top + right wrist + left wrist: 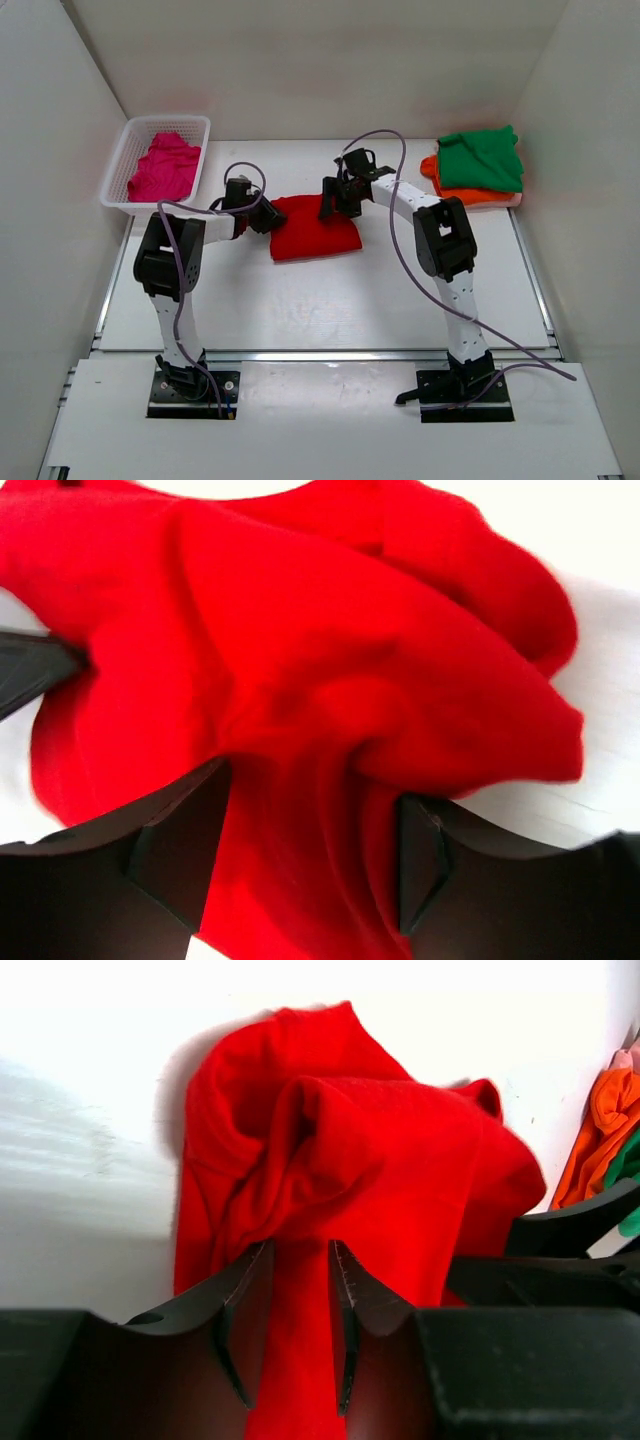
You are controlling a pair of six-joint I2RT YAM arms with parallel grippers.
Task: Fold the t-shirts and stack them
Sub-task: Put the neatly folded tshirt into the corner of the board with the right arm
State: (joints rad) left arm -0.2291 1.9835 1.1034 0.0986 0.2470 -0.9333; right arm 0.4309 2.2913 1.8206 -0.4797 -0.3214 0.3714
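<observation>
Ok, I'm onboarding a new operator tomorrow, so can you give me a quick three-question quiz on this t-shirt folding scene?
1. Which t-shirt lies in the white basket? A red, B pink, C green.
2. True or false: the green t-shirt lies on top of the orange t-shirt.
3. Fill in: the left gripper and the right gripper are both at the ___ t-shirt.
Key: 1 B, the pink t-shirt. 2 true. 3 red, the red t-shirt in the middle of the table.
</observation>
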